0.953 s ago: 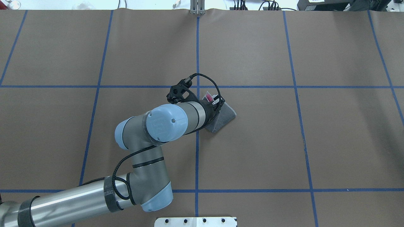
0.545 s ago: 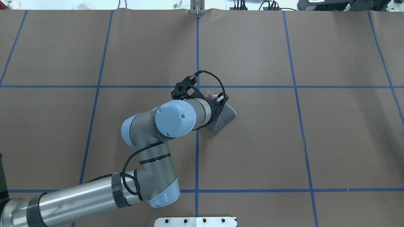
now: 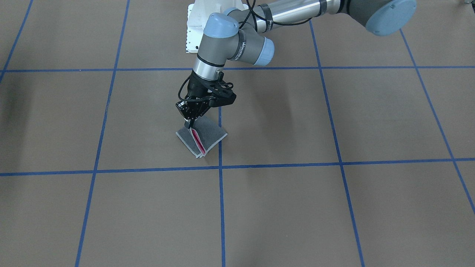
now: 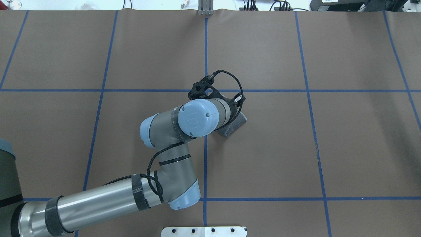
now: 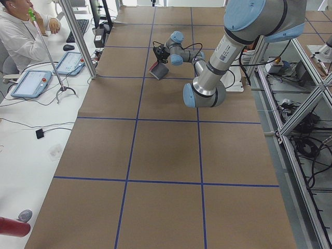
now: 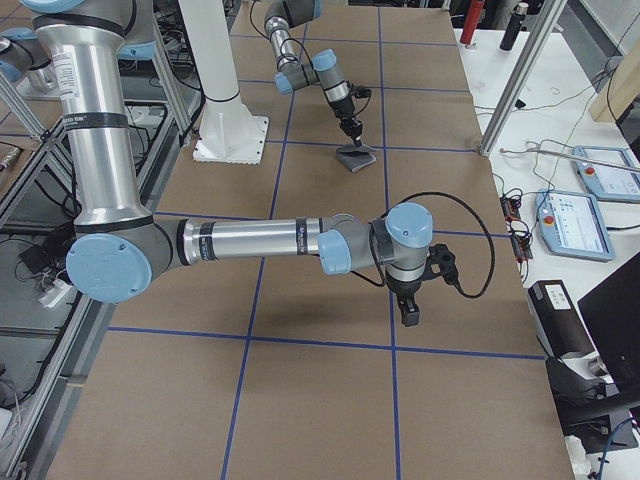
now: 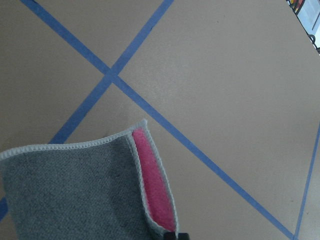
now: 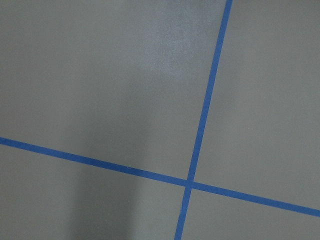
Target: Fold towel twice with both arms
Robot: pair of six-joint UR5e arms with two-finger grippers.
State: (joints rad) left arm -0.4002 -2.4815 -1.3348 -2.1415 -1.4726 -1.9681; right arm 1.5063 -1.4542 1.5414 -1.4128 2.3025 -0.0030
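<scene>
The towel [image 3: 208, 135] lies folded on the brown table near the middle, dark grey outside with a pink strip showing in the open fold. My left gripper [image 3: 191, 124] is shut on the towel's upper flap at its corner and holds that flap raised. In the left wrist view the grey flap [image 7: 75, 190] and its pink inner face [image 7: 152, 185] hang from the gripper [image 7: 176, 235]. In the overhead view my left wrist covers most of the towel [image 4: 235, 126]. My right gripper [image 6: 410, 312] hangs over bare table far from the towel; I cannot tell whether it is open or shut.
Blue tape lines [image 3: 219, 193] divide the table into squares. The white pedestal base [image 3: 193, 33] stands behind the towel. An operator [image 5: 21, 36] sits at a side desk with tablets [image 5: 31, 83]. A metal post [image 6: 505, 90] stands at the table's edge.
My left arm has moved a little to the right over the towel with the flap in its grip. The pink face seen from overhead is now hidden under the wrist.
</scene>
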